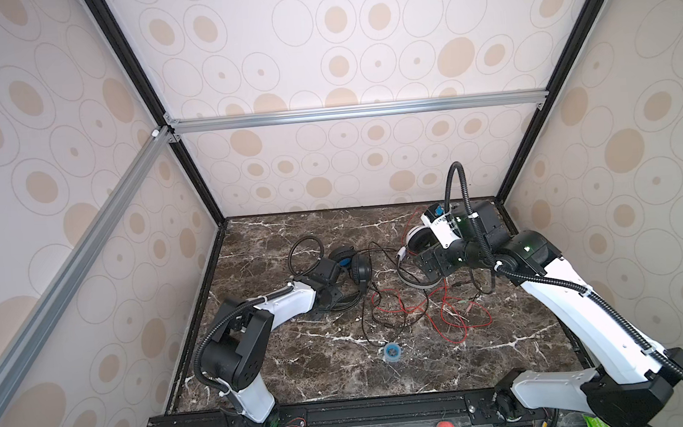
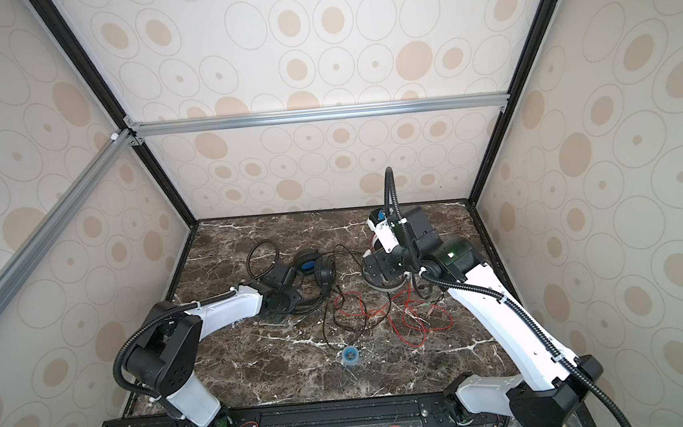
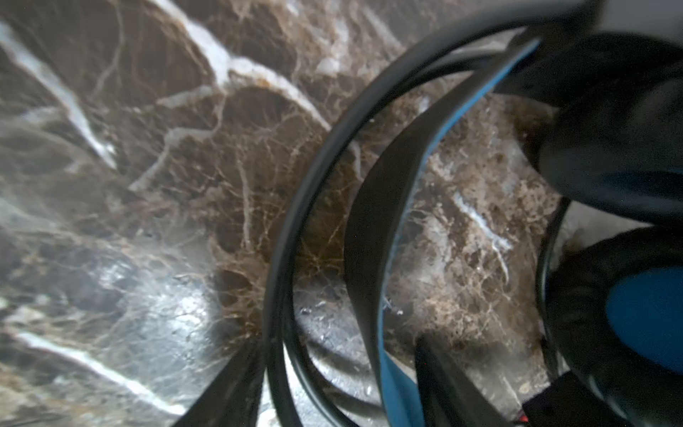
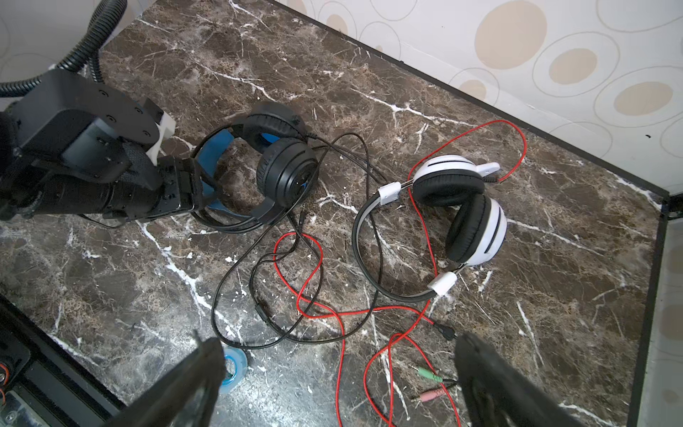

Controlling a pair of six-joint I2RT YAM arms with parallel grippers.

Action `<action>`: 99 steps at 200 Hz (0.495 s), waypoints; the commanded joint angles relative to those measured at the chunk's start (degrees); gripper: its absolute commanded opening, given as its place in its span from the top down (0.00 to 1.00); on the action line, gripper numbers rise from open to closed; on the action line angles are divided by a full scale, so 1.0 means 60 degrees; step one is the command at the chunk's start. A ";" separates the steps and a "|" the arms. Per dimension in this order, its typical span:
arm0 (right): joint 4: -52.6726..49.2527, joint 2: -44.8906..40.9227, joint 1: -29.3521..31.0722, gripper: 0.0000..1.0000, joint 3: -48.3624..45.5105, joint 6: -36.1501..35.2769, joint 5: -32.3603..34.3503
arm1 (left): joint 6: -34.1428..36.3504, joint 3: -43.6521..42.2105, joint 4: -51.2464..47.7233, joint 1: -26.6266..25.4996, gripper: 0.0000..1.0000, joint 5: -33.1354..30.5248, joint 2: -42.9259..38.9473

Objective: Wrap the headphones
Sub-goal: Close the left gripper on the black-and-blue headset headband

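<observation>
Both headphones (image 4: 476, 229) lie unwrapped, cords (image 4: 343, 355) tangled. Left pincer (image 4: 196, 185) straddles the black band (image 4: 212, 148) (grip unclear); right pincer (image 4: 338, 342) gapes empty.

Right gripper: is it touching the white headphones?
Apart. The right wrist view shows the white headphones lying clear beyond the open right gripper.

Pair of tabletop arms, white shells over black joints.
Left arm (image 1: 284, 300) and right arm (image 1: 580, 308): white link covers, black joint housings, ribbed black conduit (image 4: 87, 40) fastened with white ties (image 1: 473, 215); green lamp (image 1: 527, 248) on right arm; screws dotting a black wrist plate (image 4: 122, 107); right gripper (image 4: 338, 342) with black fingers (image 4: 184, 388).
</observation>
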 commanded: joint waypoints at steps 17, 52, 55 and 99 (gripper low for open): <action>-0.0061 -0.0076 0.0070 0.00 0.0027 0.0030 0.0048 | -0.0001 0.0413 -0.0429 -0.0053 0.47 -0.0245 0.0297; -0.0099 -0.0178 0.0074 0.00 -0.0046 0.0209 -0.0078 | 0.0144 0.0113 -0.0285 -0.0015 0.64 -0.0274 0.0282; -0.0075 -0.0211 0.0080 0.00 -0.0085 0.0228 -0.0088 | 0.0164 0.0080 -0.0246 -0.0003 0.66 -0.0265 0.0271; -0.0016 -0.0348 0.0070 0.00 -0.0349 0.0344 -0.0026 | 0.0927 0.0463 -0.0562 0.0296 0.96 -0.0506 0.0238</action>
